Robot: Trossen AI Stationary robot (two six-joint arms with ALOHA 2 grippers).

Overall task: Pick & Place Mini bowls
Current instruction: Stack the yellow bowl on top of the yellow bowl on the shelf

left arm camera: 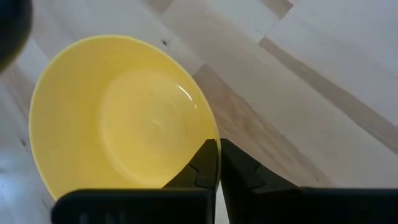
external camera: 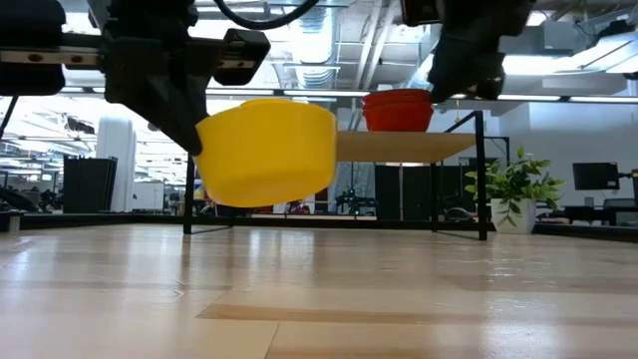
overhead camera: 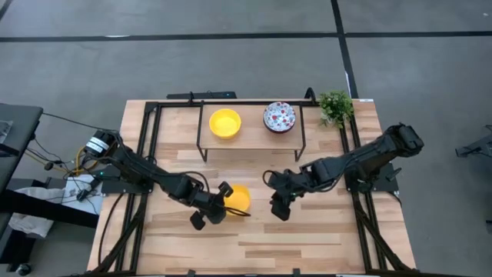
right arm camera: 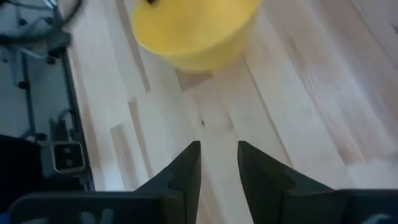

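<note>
A plain yellow mini bowl [overhead camera: 238, 198] hangs above the table's middle, held by my left gripper [overhead camera: 221, 203], which is shut on it. The low view shows this bowl [external camera: 267, 150] clear of the wood. My right gripper [overhead camera: 277, 198] hovers just right of it, open and holding nothing [right arm camera: 219, 155]; its wrist view shows the bowl [right arm camera: 193, 28] ahead. A second yellow bowl [overhead camera: 225, 122] and a floral bowl [overhead camera: 279, 117] stand on their bases on the raised shelf. Another red mini bowl is nested with the floral one. My left gripper pinches the yellow bowl's rim [left arm camera: 208, 140] on the side toward the table's left, one finger [left arm camera: 198, 171] inside the bowl and the other [left arm camera: 245, 177] outside. The fingers come slanting down from the left. The bowl is lifted clear of the table, slightly tilted.
A black-framed wooden shelf [overhead camera: 250, 135] spans the far middle of the table. A small green plant [overhead camera: 336, 106] stands at the far right corner. Black rails [overhead camera: 150, 146] run along both sides. Bare wood [overhead camera: 254, 238] lies near the front edge.
</note>
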